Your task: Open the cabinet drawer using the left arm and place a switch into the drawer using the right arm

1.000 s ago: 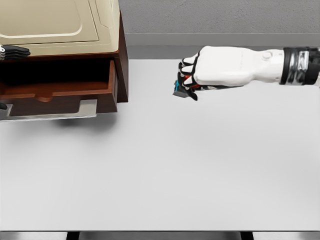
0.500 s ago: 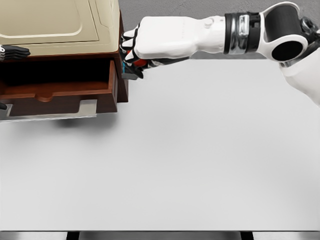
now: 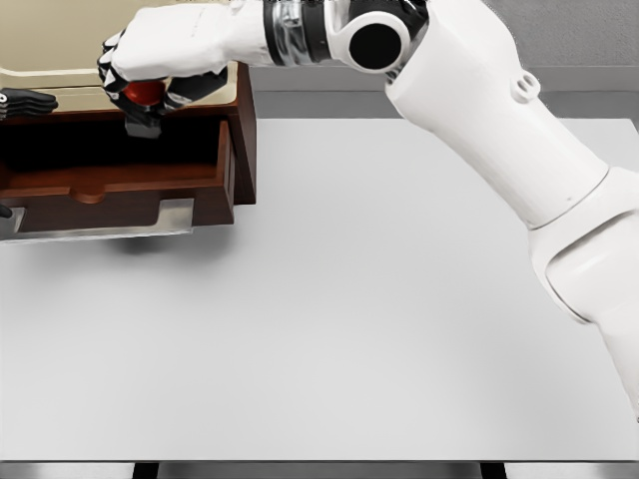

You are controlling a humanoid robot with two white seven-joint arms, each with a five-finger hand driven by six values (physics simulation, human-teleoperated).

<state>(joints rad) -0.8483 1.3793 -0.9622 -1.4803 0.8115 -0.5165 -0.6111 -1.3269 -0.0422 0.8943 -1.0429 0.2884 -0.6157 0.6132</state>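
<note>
Switch point(image 3: 142, 98) clamped in right robot hand point(image 3: 150, 70) above open drawer point(image 3: 110, 180), left robot hand point(image 3: 25, 101) fingers unclear, no legible writing

Small red-and-dark switch point(image 3: 143, 100): mostly hidden inside curled right hand point(image 3: 160, 62); shape can't be told. Left hand point(image 3: 25, 101): only dark fingertips show at pic's left edge, rest cut off. Brown wooden cabinet w/ cream top point(image 3: 243, 140): cropped top & left. Drawer point(image 3: 120, 185) interior dark.
</note>
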